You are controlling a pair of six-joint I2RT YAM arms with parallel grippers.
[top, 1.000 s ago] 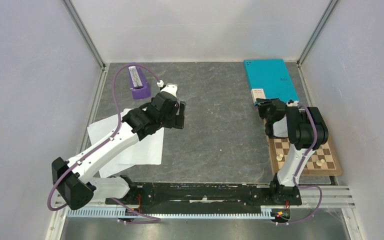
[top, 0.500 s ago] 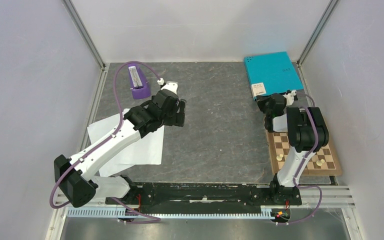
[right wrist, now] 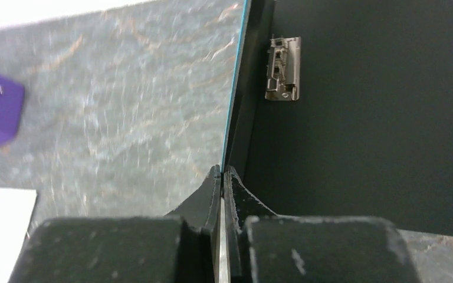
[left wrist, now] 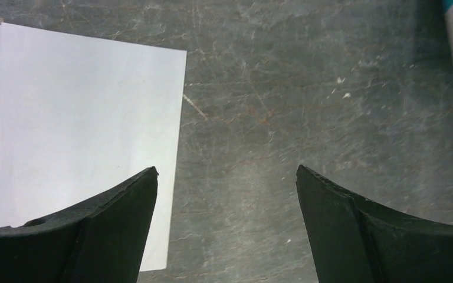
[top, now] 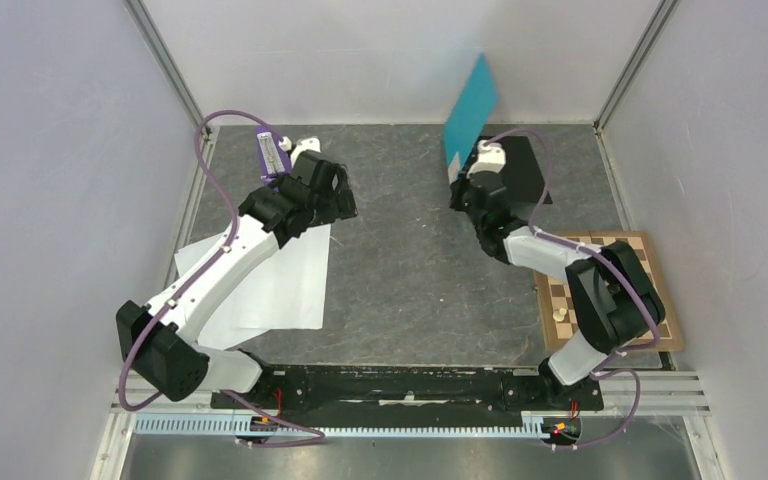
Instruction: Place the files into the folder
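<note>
The right claw (right wrist: 222,175) is clenched on the free edge of the large flat folder (top: 472,100), which is teal outside and black inside. Its two black fingers (right wrist: 203,197) are pressed together with the thin cover between them. The teal cover stands tilted up above this claw. The black half lies flat on the grey stone-patterned table mat (top: 410,260), to the right of the claw. On the black inside, ahead of the fingertips and a little to the right, sits a small metal spine clip (right wrist: 283,68).

The left claw (left wrist: 227,177) is released, with its jaws wide apart, and only the mat shows between them. The plain white rectangular paper sheets (left wrist: 76,135) lie flat on the mat to the left of this claw. Their right edge passes just under the left fingertip. At least two sheets overlap, slightly fanned.

In the top view a small purple object with a grey upright part (top: 272,158) stands near the left claw, on its left side. A wooden chessboard (top: 650,285) with small white pieces (top: 560,314) lies well behind the right claw, beside that arm's elbow.
</note>
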